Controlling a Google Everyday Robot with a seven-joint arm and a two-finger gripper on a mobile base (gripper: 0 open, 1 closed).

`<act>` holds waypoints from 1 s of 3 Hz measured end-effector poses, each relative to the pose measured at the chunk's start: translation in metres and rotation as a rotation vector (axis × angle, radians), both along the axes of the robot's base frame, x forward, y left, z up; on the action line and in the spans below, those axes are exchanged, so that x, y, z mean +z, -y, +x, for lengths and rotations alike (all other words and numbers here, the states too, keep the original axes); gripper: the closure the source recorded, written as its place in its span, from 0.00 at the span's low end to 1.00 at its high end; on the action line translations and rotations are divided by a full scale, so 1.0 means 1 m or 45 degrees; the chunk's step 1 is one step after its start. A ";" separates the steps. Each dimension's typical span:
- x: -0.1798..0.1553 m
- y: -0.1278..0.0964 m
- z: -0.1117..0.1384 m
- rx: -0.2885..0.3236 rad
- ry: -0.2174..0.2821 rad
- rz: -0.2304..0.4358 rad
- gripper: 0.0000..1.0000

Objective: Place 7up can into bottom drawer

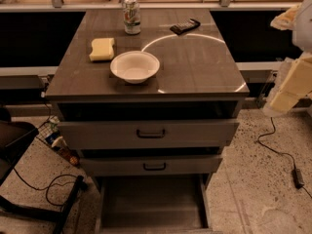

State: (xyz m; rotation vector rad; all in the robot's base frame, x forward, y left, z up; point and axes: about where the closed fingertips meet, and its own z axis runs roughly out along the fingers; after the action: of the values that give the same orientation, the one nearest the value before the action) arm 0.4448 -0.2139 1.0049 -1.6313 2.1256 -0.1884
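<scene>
The 7up can stands upright at the back of the grey cabinet top, left of centre. The bottom drawer is pulled out at the foot of the cabinet, and its flat grey floor is bare. My gripper shows as cream-coloured arm parts at the right edge of the camera view. It hangs beside the cabinet's right side, well away from the can and holding nothing that I can see.
A white bowl and a yellow sponge sit on the cabinet top in front of the can. A dark remote-like object lies to the can's right. The two upper drawers stick out slightly. Cables run across the floor at right, and a dark chair stands at left.
</scene>
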 end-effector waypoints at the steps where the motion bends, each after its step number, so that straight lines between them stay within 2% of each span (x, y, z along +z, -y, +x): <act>1: 0.015 0.008 0.036 0.003 0.183 0.125 0.00; 2: 0.037 0.009 0.097 -0.003 0.388 0.343 0.00; 3: 0.066 -0.002 0.176 -0.025 0.577 0.597 0.00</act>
State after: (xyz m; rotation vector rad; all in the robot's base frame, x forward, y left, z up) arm 0.6203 -0.2117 1.0705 -1.1638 1.6808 -0.0504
